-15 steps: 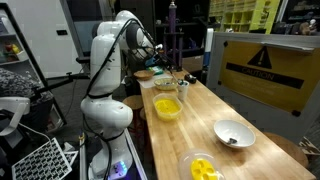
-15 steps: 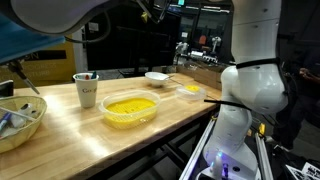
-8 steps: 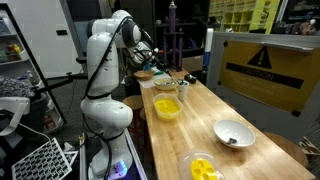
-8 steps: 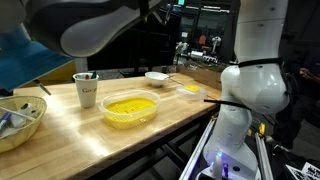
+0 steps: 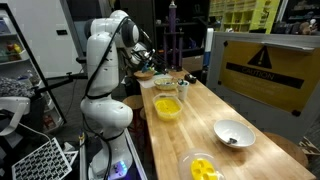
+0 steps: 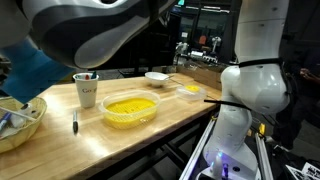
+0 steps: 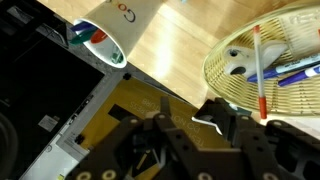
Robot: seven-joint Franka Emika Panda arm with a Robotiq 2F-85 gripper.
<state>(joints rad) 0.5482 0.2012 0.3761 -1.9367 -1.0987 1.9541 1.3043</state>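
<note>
Room: a dim lab with shelving and a hazard-sign panel (image 5: 262,65) lay behind, and a long wooden table (image 6: 60,150) ran through both exterior views.
Basket (image 6: 30,125): this wicker basket sat at the far left of the table. The wrist view showed several pens (image 7: 258,70) lying inside it, one red and others blue.
Marker (image 6: 74,123): a short dark stroke showed on the bare wood just right of the basket and in front of the cup. It was inside neither, and well apart from the gripper. Whether it lay at rest could not be told.
Gripper (image 7: 192,125): it hung above the basket-and-cup end of the table. Its jaws stood partly apart with nothing seen between them.
Cup (image 6: 87,92): the white paper cup stood upright behind the marker, with a few coloured markers (image 7: 88,35) in it.
Yellow bowl (image 6: 130,108): this clear bowl of yellow contents sat right of the cup, untouched.
White bowl (image 6: 157,77): it stood farther back along the table.
Dish (image 6: 190,90): this small dish of yellow contents was near the table edge.
Robot base (image 6: 250,90): the white column stood at the far right, beside the table.
Done, by the look of it: a good share of the pens lay in the basket.
Left, by the look of it: some pens remained in the cup, and the loose marker was in no container.
</note>
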